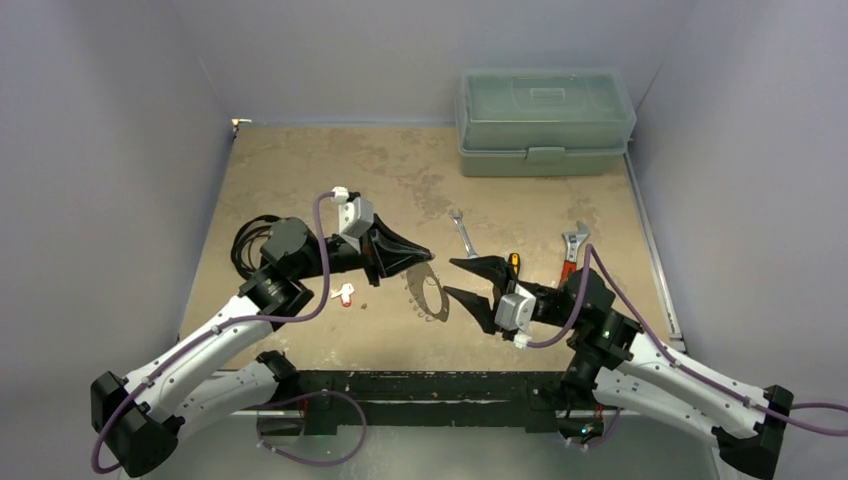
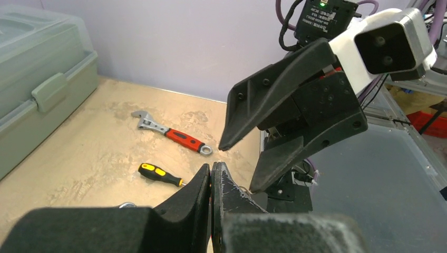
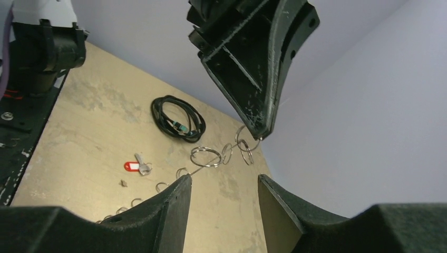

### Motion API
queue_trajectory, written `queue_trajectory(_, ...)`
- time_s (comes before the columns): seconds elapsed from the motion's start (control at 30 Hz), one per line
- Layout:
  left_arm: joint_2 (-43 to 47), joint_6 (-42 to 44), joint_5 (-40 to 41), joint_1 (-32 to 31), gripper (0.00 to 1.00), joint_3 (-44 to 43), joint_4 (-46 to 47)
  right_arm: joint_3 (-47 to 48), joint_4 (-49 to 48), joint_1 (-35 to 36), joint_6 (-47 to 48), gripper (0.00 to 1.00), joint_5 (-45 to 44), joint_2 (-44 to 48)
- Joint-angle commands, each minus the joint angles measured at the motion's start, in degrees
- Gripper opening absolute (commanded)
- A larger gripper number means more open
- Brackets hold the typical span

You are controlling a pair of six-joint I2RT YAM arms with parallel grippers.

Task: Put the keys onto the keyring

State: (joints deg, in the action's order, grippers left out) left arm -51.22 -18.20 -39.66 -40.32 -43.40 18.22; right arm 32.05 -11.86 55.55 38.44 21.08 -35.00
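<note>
One key (image 1: 346, 294) with a red tag is lying on the counter (image 1: 300, 180), far left, nearer the left gripper (image 1: 429, 254). That gripper's jaws are squeezing shut on the top of the keyring (image 1: 428, 295), which is hanging well above the counter. The right gripper (image 1: 450, 277) is hovering just beside the ring, jaws part open, holding nothing. It looks like the key is sitting on the ring's far side from it.

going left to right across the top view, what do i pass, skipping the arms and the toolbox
coiled black cable → red-tagged key → keyring → small spanner → yellow-black screwdriver → red-handled adjustable wrench
</note>
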Motion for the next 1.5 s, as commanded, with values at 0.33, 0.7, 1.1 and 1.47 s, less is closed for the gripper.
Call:
queue_trajectory(0.33, -1.16, -5.38, 0.69, -0.21, 0.0, -2.84, -0.02, 1.24, 0.21, 6.3, 8.49, 0.5, -3.02, -2.5)
queue_trajectory(0.7, -0.82, -5.56, 0.89, -0.25, 0.0, -2.28, -0.1, 1.34, -1.75, 7.12, 3.44, 0.5, -8.22, -2.45)
queue_trajectory(1.1, -0.52, -7.66, 4.95, -0.22, 0.0, -0.27, 3.28, -2.18, -12.62, 7.12, -19.87, 0.52, -15.67, -4.82)
queue_trajectory(1.47, -1.06, -9.09, 6.21, -0.21, 0.0, 0.77, 6.53, -5.52, -18.39, 7.12, -31.75, 0.56, -18.57, -7.46)
